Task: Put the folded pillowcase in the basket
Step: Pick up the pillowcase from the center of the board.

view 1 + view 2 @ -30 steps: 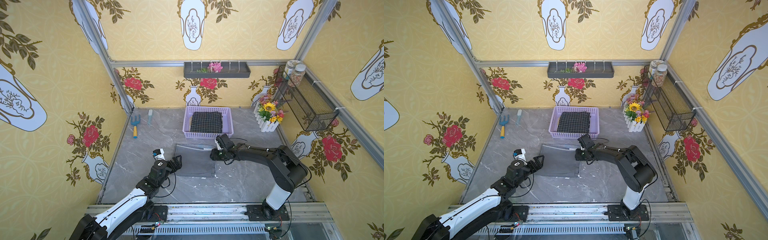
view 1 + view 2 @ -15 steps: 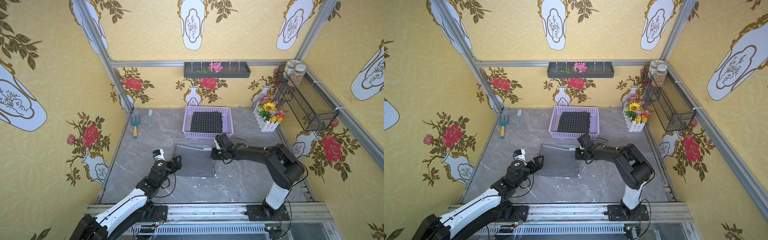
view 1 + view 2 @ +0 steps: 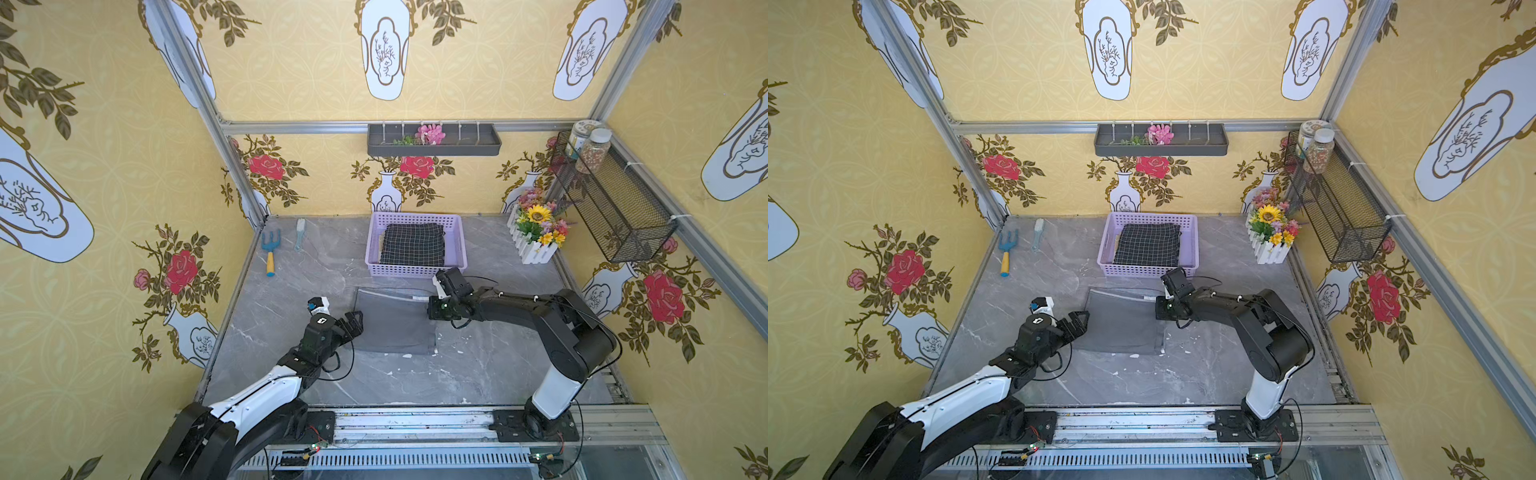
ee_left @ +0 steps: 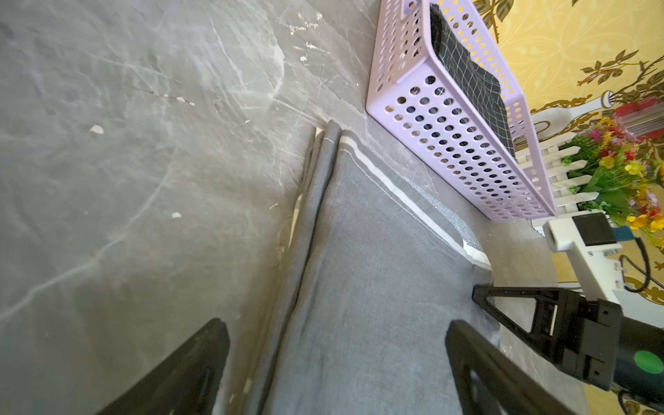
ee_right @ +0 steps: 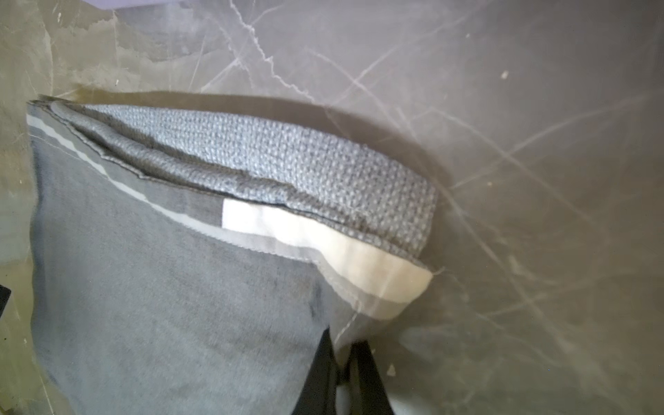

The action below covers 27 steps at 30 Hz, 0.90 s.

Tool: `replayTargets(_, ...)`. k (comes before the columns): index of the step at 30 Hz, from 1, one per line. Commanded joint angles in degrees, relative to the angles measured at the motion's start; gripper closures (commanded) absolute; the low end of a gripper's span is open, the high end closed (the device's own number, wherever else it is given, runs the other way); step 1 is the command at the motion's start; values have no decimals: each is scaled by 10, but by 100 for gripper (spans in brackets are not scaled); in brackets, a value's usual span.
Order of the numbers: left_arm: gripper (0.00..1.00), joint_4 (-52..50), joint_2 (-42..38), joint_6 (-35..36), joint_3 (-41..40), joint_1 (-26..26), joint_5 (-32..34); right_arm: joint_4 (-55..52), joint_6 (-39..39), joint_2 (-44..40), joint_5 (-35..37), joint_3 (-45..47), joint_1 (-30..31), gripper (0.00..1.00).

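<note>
1. Two arms, two claws, both low over the grey marble surface.
2. One folded pillowcase, plain grey with a white hem strip. It lies on the surface just in front of the basket and outside it.
3. One basket, lavender, with perforated sides. It stands at the back of the surface and holds one folded black checked cloth.
4. Left claw: spread wide at the pillowcase's left edge. In the left wrist view one finger is over bare surface and the second is over the fabric. Cannot tell whether it touches.
5. Right claw: pressed together, pinching the pillowcase's right edge near the far corner. That corner curls up off the surface and shows a woven inner layer.
6. Left of the basket there is one blue hand rake with a yellow handle, and one small brush just beside it.
7. Right of the basket there is one white picket planter of mixed flowers.
8. One black wire mesh rack on the right wall holds two jars.
9. One dark grey tray on the back wall holds one pink flower.
</note>
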<state>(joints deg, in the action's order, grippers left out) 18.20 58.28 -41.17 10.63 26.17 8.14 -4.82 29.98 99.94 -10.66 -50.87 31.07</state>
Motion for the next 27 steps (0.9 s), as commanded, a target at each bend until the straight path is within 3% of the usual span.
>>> replayTargets(1, 4, 41, 35, 6, 11, -21, -52, -15, -14, -4, -2, -1, -4, 92)
replayTargets(4, 6, 45, 78, 12, 29, -31, -74, -15, -17, -3, -5, -4, -5, 92)
replayTargets(10, 20, 56, 145, 18, 52, -45, -111, -17, -18, -2, -8, -6, -5, 92)
replayTargets(27, 43, 54, 227, 23, 77, -45, -116, -16, -18, -9, -10, -4, -9, 92)
